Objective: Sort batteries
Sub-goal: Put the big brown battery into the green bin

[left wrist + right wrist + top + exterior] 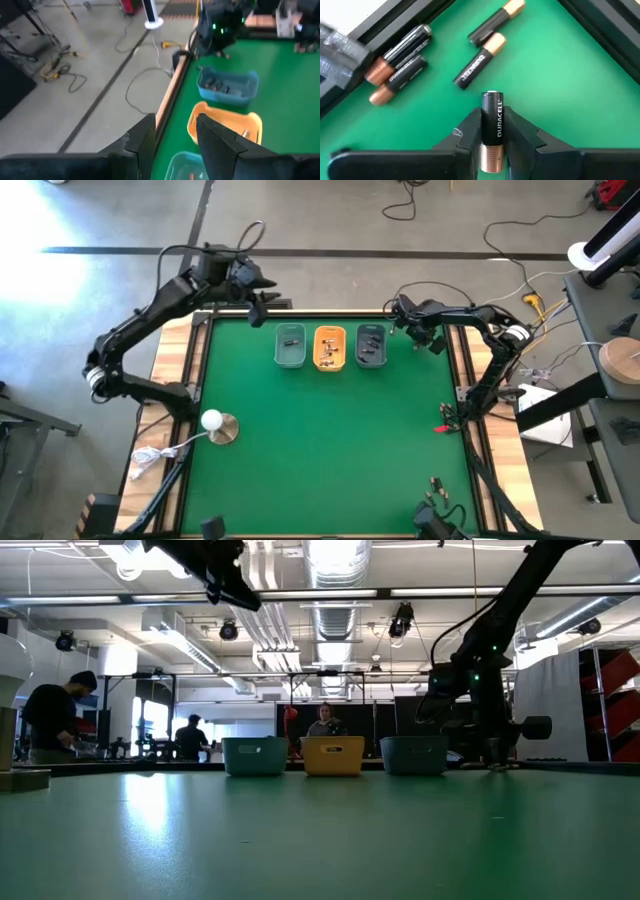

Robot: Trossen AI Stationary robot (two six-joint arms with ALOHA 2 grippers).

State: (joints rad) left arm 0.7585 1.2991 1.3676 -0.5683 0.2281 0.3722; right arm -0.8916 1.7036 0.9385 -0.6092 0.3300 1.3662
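A black and copper battery [492,131] is clamped between the jaws of the right gripper [492,135], which is seen at the upper right of the green desk [330,440] in the high view, just right of the dark blue tray [371,346]. Four more batteries [479,66] are lying loose on the desk ahead of it, two of them beside the desk's frame. The left gripper [174,135] is held high over the upper left corner, jaws parted and empty. Three trays are lined up along the far edge: teal tray [290,347], orange tray [329,348] and the blue one, each with cells inside.
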